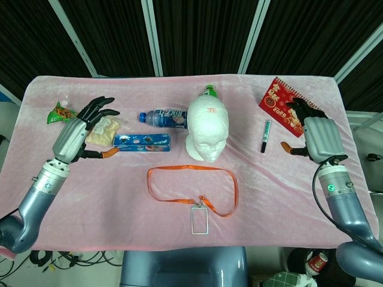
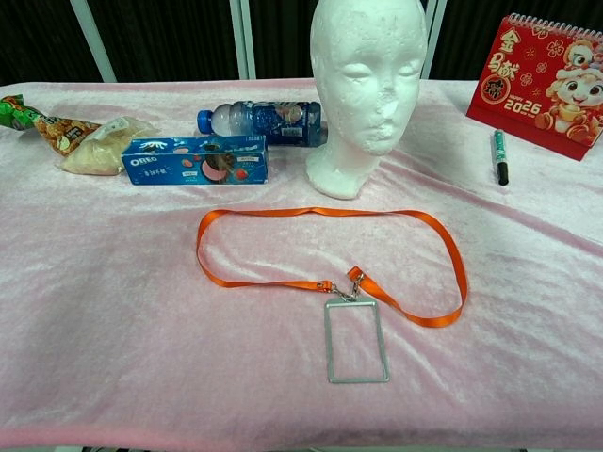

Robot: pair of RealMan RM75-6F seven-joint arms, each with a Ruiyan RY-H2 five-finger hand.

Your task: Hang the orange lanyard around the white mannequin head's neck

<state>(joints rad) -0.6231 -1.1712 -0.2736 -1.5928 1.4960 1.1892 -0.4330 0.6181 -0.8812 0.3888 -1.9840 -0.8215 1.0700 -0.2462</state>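
Right now your orange lanyard [image 1: 192, 189] lies flat in a loose loop on the pink surface [image 1: 119, 197], near the front edge and just in front of the white mannequin head [image 1: 207, 130], not touching it. Its clear badge holder [image 1: 198, 221] rests at the near side of the loop. The mannequin head stands upright at the middle of the surface, with nothing around its neck.

Your left robot hand [image 1: 81, 130] hovers at the far left, fingers spread wide and holding nothing, above the snack packets [image 1: 103, 128] and just left of the blue Oreo box [image 1: 142, 142]. It is well apart from the lanyard, which lies to its right and nearer the front.

Your right robot hand [image 1: 315, 131] sits at the far right, beside the red calendar [image 1: 280, 105] and right of the green marker [image 1: 264, 136]. Its back faces the camera, fingers apart, nothing in it. The lanyard lies well to its left. Neither hand shows in the chest view.

A blue water bottle [image 1: 164, 118] lies behind the Oreo box.
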